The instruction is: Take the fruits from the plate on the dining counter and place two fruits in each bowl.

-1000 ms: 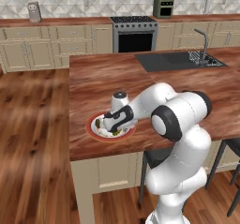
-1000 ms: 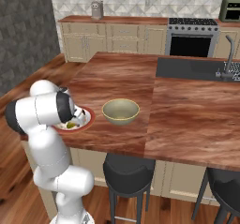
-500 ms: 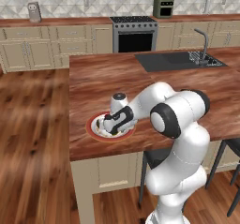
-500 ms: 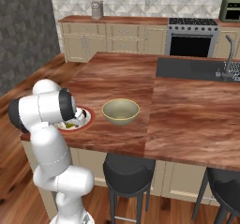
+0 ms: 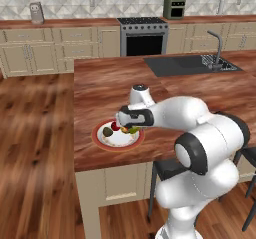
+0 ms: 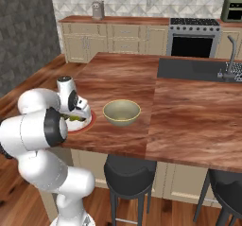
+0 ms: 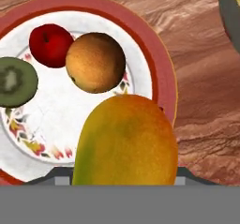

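The jaws are hidden behind the yellow-green oblong fruit [image 7: 125,141] in the hand view, so their stance cannot be read directly. That fruit sits so close under the camera, centred where the finger tips would rise, that a grip on it looks likely; I cannot confirm contact or say whether it is lifted. The gripper [image 5: 131,129] hangs low over the plate [image 5: 100,141], hand pointing down, wrist directly above, which suits a straight top grasp.

The oblong fruit lies toward the side of the plate nearest the olive bowl [image 6: 121,112]. Just beyond it on the plate are the orange-brown round fruit [image 7: 95,62] and, touching that one's side, the small red fruit [image 7: 50,45]. The dark green-brown oval [image 7: 16,81] rests apart from them, near the rim on the far side from the bowl. All four fruits appear within the plate's rim, so no fruit has yet reached a bowl.

The plate sits near the front edge of the dining counter [image 5: 105,85], toward its corner away from the black sink [image 5: 187,65]. The olive bowl stands just beside the plate along that same front edge, apparently empty. The close spacing keeps the carry short.

Judgement: the first pick is in hand. The rounded, smooth fruit could slip from a two-finger pinch if lifted quickly.
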Tool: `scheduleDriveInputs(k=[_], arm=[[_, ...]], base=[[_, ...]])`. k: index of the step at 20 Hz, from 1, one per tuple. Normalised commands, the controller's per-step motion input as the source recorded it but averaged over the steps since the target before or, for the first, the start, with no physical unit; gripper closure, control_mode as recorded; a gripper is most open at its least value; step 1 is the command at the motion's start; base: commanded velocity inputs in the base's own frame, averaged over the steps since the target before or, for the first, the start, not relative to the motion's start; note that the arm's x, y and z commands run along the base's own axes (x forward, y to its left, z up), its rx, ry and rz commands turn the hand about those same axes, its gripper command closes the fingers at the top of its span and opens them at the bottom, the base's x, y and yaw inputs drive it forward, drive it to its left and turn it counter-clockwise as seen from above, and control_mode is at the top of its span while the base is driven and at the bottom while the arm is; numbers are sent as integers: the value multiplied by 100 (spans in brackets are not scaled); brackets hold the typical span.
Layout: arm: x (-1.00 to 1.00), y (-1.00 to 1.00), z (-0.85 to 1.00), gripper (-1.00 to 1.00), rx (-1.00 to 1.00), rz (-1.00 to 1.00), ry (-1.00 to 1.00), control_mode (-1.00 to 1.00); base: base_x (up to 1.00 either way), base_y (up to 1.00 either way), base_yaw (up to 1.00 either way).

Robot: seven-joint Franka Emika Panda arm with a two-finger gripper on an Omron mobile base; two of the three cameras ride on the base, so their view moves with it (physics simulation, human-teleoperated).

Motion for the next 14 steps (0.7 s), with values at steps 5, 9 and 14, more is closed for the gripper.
scheduleDriveInputs(k=[5,9,14], arm=[[-23,-93,79,100,0,0,-2,-100],[-3,-86,75,100,0,1,0,-100],[20,-50,54,100,1,5,0,-100]], base=[[0,0,0],[0,0,0],[0,0,0]])
